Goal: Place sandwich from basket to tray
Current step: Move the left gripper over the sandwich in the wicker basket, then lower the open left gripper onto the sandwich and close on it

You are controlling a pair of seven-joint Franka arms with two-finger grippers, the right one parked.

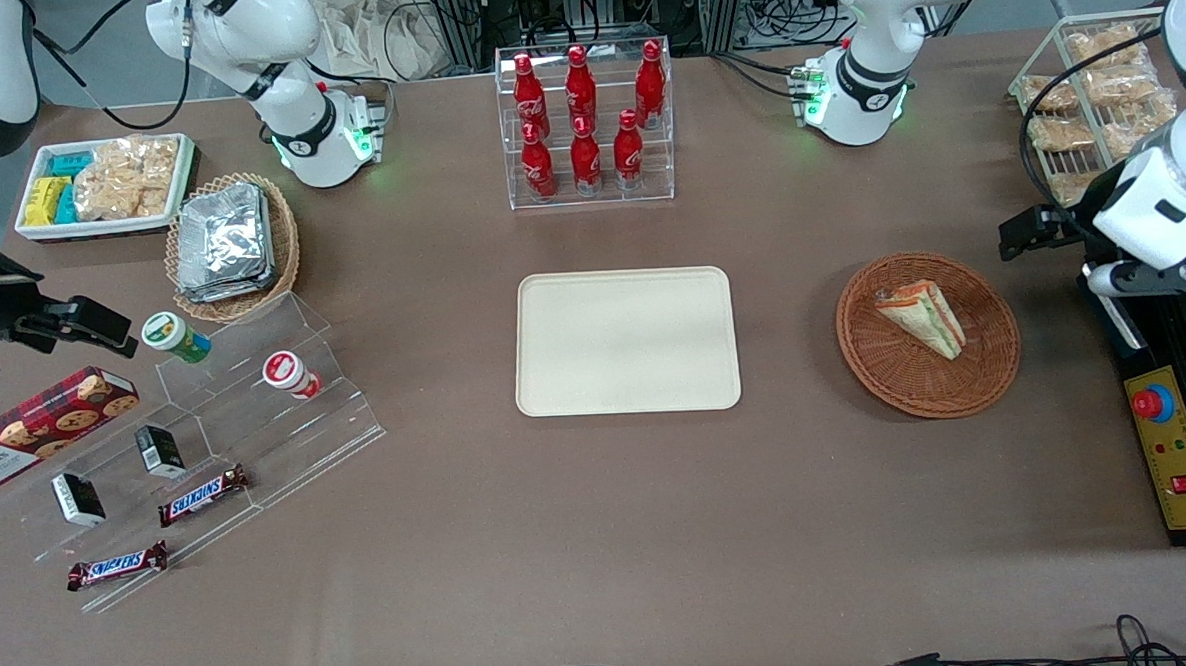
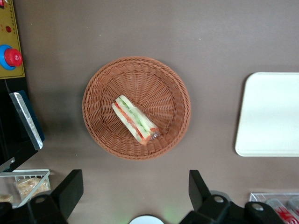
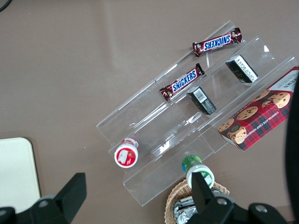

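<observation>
Here the sandwich lies in the basket, ungrasped, well apart from the bare tray. The pincer hovers above the basket's edge, fingers spread wide and empty, seemingly lining up a descent.

We count one sandwich, two baskets and one tray. We see six red bottles, two Snickers bars and two end effectors.

"SNICKERS" on two bars; "WALKERS" on cookie box.
</observation>
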